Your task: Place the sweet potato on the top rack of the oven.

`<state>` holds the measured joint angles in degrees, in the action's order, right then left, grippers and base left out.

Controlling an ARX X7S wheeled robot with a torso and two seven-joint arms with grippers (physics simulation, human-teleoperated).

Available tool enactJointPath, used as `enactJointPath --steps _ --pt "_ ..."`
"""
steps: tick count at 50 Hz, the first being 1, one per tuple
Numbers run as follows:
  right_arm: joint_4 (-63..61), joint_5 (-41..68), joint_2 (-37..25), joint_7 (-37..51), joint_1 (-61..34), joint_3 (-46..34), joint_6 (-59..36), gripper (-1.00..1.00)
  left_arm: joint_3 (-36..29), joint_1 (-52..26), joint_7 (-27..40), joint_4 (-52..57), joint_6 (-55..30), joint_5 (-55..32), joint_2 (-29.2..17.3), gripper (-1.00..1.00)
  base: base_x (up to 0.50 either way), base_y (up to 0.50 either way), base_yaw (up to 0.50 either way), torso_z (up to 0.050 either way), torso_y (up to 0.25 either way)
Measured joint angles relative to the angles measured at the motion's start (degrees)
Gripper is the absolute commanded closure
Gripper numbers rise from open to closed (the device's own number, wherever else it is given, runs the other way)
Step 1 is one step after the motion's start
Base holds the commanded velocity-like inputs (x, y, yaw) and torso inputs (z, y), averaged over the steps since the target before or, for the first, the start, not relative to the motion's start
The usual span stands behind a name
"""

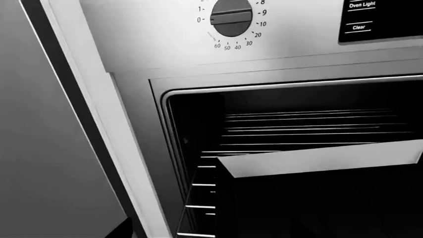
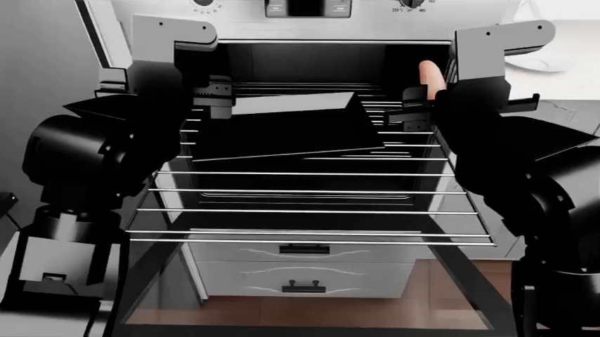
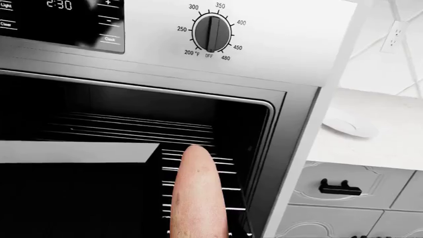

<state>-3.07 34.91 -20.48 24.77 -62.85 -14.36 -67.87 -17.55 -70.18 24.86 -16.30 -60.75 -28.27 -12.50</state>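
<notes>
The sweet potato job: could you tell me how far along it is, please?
Done: the oven stands open, a wire shelf drawn out. In hand: the right gripper holds the sweet potato upright at the cavity's mouth; the fingers themselves are hard to see. Left: laying it on the top rack, whose black tray sits tilted, then letting go. The left gripper carries nothing visible.

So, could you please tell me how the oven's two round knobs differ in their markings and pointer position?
The timer knob carries small counts, 0 to 60 minutes plus single digits, while the temperature knob reads 200 °F to 480 with OFF. The timer knob's grip bar lies nearly horizontal in its wrist view; the temperature knob's stands upright, at OFF. Both are round, dark-faced dials on the oven's steel panel.
</notes>
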Motion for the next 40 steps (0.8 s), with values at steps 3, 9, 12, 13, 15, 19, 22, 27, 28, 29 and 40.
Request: enactJointPath --steps 3,9,12,13,15,19,22,27,28,29,40 --pt "0.0 0.1 0.0 0.0 0.0 0.1 0.0 1.00 0.0 0.0 0.1 0.1 0.0 -0.1 0.0 -1.00 0.00 0.00 0.00 0.000 0.000" --pt "0.3 0.3 0.0 0.0 -0.3 0.0 -0.3 1.00 -0.1 -0.1 0.1 0.1 -0.1 -0.2 0.0 -1.00 0.00 0.00 0.00 0.000 0.000" --pt "0.5 0.3 0.1 0.0 -0.4 -0.3 -0.6 1.00 -0.1 -0.1 0.2 0.1 0.0 -0.3 0.0 -1.00 0.00 0.00 0.00 0.000 0.000" --pt "0.5 0.3 0.1 0.0 -0.5 -0.3 -0.6 1.00 -0.1 -0.1 0.2 0.1 0.0 -0.3 0.0 -1.00 0.25 0.00 0.00 0.000 0.000" --pt "0.7 0.3 0.1 0.0 -0.7 -0.5 -0.7 1.00 -0.1 -0.1 0.2 0.1 0.0 -0.4 -0.1 -1.00 0.32 0.00 0.00 0.000 0.000" --pt "0.9 0.3 0.2 -0.1 -0.9 -0.8 -0.9 1.00 -0.1 -0.1 0.2 0.1 0.0 -0.5 -0.1 -1.00 0.36 0.01 0.00 0.000 0.000" --pt "1.1 0.3 0.3 -0.1 -1.0 -1.1 -0.9 1.00 -0.1 -0.1 0.2 0.2 0.0 -0.6 -0.2 -1.00 0.40 0.02 0.00 0.000 0.000" --pt "1.3 0.3 0.4 -0.1 -1.1 -1.4 -0.9 1.00 -0.1 -0.1 0.3 0.2 0.1 -0.7 -0.2 -1.00 0.40 0.03 0.00 0.000 0.000" --pt "1.3 0.3 0.4 -0.1 -1.1 -1.5 -0.9 1.00 -0.1 -0.1 0.3 0.2 0.1 -0.7 -0.2 -1.00 0.41 0.03 0.00 0.000 0.000" --pt "1.4 0.3 0.4 -0.1 -1.1 -1.5 -0.9 1.00 -0.1 0.0 0.3 0.2 0.1 -0.7 -0.3 -1.00 0.40 0.03 0.00 0.000 0.000" --pt "1.7 0.4 0.6 -0.4 -1.1 -2.3 -0.8 1.00 0.0 0.3 0.5 0.4 0.2 -1.0 -0.5 -1.00 0.40 0.03 0.00 0.000 0.001"
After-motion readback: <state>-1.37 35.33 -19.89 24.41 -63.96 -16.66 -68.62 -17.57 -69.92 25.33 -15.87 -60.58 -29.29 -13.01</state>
